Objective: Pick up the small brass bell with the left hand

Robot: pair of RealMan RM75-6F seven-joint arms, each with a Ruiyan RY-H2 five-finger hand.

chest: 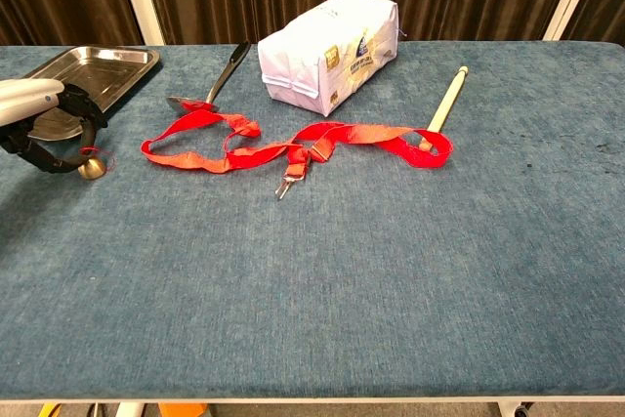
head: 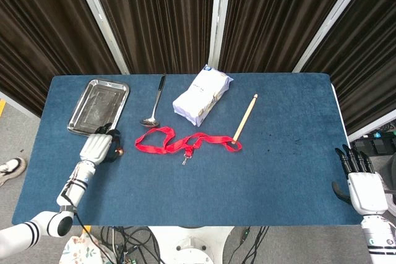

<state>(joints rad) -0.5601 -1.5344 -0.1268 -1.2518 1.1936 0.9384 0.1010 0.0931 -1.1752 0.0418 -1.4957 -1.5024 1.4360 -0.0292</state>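
Observation:
The small brass bell (chest: pixel 91 169) with a red thread sits at the left edge of the blue table, low against the cloth; in the head view the bell (head: pixel 119 151) is a tiny dot. My left hand (chest: pixel 44 126) is curled over it, dark fingertips (chest: pixel 86 149) closing on the bell's top, and it appears to pinch the bell. In the head view the left hand (head: pixel 96 147) lies just below the steel tray. My right hand (head: pixel 361 185) hangs beyond the table's right front corner, fingers spread, holding nothing.
A steel tray (head: pixel 99 105) lies just behind the left hand. A spoon (head: pixel 154 103), a red strap (head: pixel 185 142), a white packet (head: pixel 202 94) and a wooden stick (head: pixel 245 117) lie across the middle of the table.

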